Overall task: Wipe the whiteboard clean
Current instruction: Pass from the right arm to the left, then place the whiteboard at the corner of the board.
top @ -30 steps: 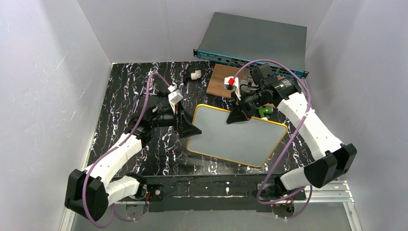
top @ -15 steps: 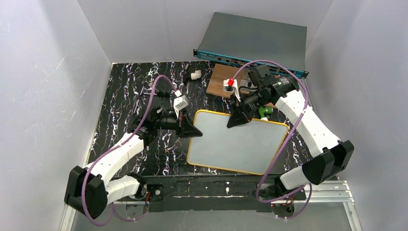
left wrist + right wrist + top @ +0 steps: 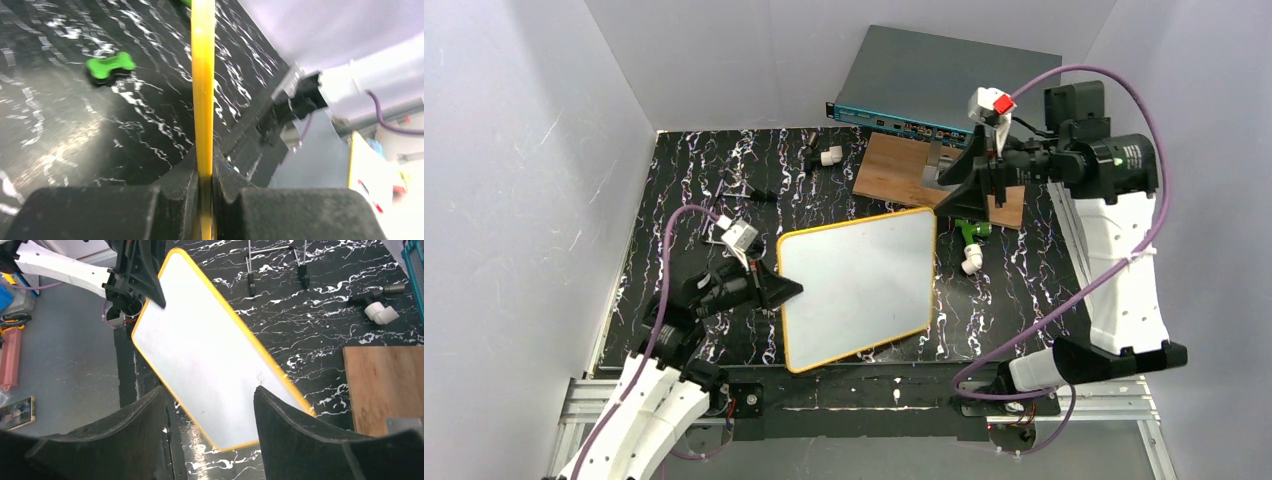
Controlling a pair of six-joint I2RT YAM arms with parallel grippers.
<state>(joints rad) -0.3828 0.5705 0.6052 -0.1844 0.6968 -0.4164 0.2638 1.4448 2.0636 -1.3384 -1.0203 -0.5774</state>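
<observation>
The whiteboard [image 3: 856, 285] is a white board with a yellow rim and shows no writing. It sits tilted over the black marbled table, turned with a corner toward the near edge. My left gripper [image 3: 781, 290] is shut on its left rim. In the left wrist view the yellow edge [image 3: 203, 75] runs straight up from between the shut jaws [image 3: 203, 172]. My right gripper [image 3: 957, 196] is raised at the back right, open and holding nothing. Its wrist view looks down on the whiteboard [image 3: 210, 360] between the spread fingers [image 3: 210, 392].
A brown wooden board [image 3: 902, 166] and a grey rack unit [image 3: 954, 80] lie at the back. A green piece [image 3: 972, 231] and a white fitting [image 3: 971, 258] lie right of the whiteboard. Another white fitting [image 3: 829, 157] sits at the back. A green bone-shaped piece [image 3: 110, 66] lies on the table.
My left gripper shut on the whiteboard's left rim and pulled it toward the near left, turning it. My right gripper let go, opened and rose to the back right.
</observation>
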